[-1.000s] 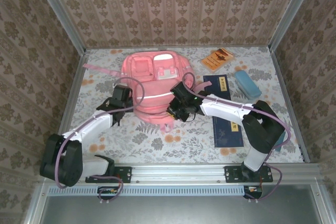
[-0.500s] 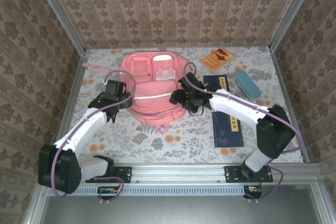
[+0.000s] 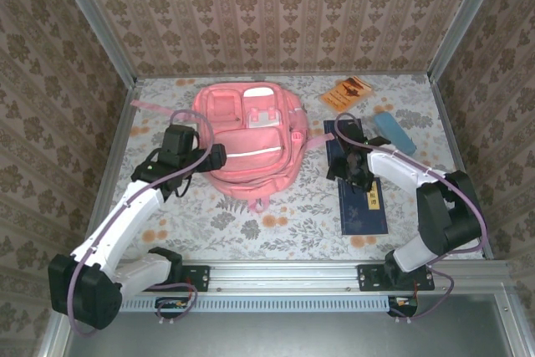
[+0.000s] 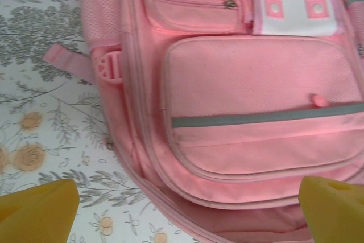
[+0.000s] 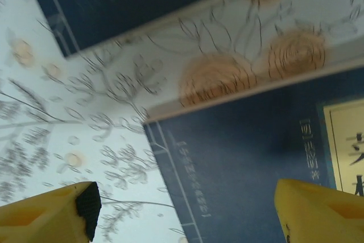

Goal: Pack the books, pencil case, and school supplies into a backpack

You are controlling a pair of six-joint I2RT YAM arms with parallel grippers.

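Floral tablecloth, papered walls. The pink backpack lies far-centre, with the navy books flat to its right. I see both pincers open and empty: left gripper beside the backpack, right gripper over the books. I judge the thin, flat cover may slip the fingers.

A robot lab booth dressed like home: wallpaper panels beyond the left gripper, aluminium posts, floral cloth beneath.

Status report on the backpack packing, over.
Left gripper open over the backpack. Right gripper open over the navy books. Orange booklet, pencil case unpacked. Nothing in the way.
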